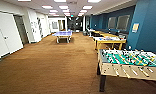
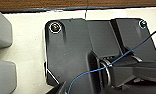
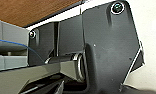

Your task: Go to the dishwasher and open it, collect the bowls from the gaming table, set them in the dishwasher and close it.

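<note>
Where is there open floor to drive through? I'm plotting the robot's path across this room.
The brown carpet lies bare between the white doors on the left wall and the football table on the right, up to the blue ping-pong table. The right side is crowded: football table, then the gaming table.

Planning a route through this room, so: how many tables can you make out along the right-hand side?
3, maybe more hidden: the football table nearest, the gaming table behind it, another yellow table farther back.
</note>
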{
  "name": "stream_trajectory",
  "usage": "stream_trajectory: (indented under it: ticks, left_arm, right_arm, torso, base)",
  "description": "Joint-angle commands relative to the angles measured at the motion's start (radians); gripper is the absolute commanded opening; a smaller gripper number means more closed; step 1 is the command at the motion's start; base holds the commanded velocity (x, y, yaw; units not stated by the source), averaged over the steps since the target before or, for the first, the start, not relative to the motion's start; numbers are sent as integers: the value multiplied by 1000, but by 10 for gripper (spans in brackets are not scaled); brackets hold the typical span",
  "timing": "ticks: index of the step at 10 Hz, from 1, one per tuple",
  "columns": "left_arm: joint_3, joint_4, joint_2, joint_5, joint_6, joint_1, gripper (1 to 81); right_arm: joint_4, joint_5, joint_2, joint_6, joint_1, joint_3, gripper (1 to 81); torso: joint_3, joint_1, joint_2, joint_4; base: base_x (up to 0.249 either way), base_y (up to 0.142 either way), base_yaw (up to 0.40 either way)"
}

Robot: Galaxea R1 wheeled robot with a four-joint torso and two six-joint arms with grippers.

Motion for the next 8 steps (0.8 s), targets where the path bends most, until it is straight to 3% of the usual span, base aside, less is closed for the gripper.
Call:
stream_trajectory:
  ticks: [1,8]
  left_arm:
    - [-1,1,-7,50,-6,-43,811]
    - [-1,1,-6,49,-5,-43,811]
  right_arm:
    - [-8,-50,-4,-5,37,2,811]
    - [-8,-50,3,-3,37,-4,811]
  torso:
    - [0,1,0,0]
    - [1,1,0,0]
  base:
    - [96,0,0]
    - [155,0,0]
